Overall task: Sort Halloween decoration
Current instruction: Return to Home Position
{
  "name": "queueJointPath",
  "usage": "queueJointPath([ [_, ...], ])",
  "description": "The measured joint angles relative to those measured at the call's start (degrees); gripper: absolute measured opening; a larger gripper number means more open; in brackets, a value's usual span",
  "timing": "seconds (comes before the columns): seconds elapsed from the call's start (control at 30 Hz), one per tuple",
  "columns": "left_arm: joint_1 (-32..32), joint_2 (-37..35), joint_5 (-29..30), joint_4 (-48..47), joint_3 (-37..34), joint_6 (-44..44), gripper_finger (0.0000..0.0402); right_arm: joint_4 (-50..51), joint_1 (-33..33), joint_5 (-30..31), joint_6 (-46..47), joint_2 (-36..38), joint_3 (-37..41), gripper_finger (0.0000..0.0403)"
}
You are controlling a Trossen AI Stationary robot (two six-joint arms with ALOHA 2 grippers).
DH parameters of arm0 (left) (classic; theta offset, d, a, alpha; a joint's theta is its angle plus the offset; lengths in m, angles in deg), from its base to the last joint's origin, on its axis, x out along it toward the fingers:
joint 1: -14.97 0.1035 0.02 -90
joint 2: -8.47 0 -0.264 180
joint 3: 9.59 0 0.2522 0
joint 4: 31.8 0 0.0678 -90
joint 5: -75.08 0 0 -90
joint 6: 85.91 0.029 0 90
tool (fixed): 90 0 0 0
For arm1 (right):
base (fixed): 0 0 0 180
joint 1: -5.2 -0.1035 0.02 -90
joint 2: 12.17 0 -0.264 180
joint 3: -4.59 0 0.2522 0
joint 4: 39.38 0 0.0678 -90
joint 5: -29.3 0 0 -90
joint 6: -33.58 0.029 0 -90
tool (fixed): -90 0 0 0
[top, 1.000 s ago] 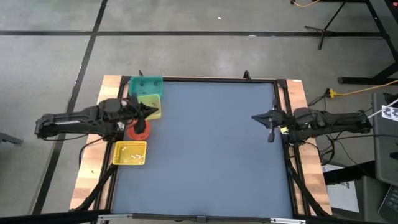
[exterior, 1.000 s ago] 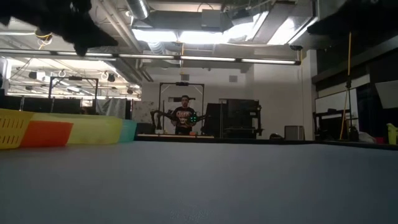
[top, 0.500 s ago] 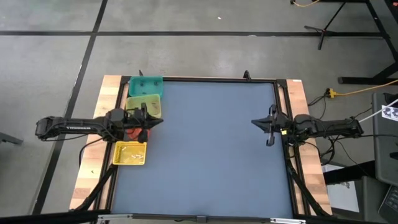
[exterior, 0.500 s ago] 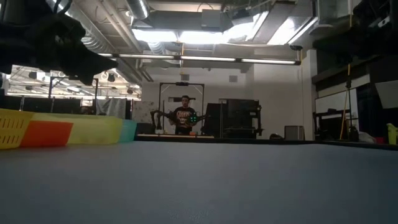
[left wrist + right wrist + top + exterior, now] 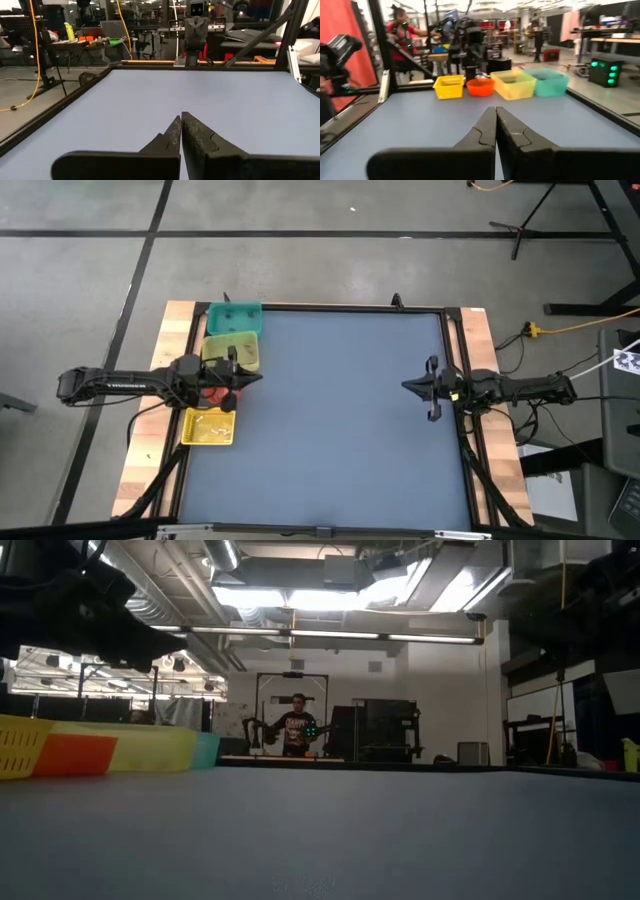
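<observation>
Bright ceiling strip lights (image 5: 300, 598) glare in the low view, leaving the left gripper (image 5: 140, 638) a black silhouette (upper left), while the blue table (image 5: 340, 420) lies evenly lit with faint shadows

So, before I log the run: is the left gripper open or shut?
Shut. The left gripper shows fingertips touching in its wrist view, holding nothing.

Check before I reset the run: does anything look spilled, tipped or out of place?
Nothing stands out. Teal bin, pale yellow bin, orange bin and yellow basket stand upright in a row by the left gripper; the right gripper hangs opposite.
</observation>
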Motion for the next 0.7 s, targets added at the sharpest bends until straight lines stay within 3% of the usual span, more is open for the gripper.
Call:
queueJointPath([
  [0.13,0.00,0.00,0.01,-1.48,0.00,0.32,0.0000,0.24,0.00,-2.11,-0.15,-0.06,0.07,0.0004],
  [0.7,0.00,0.02,1.00,-6.71,0.00,0.30,0.0000,0.35,0.00,-0.95,-1.99,-0.11,0.07,0.0004],
])
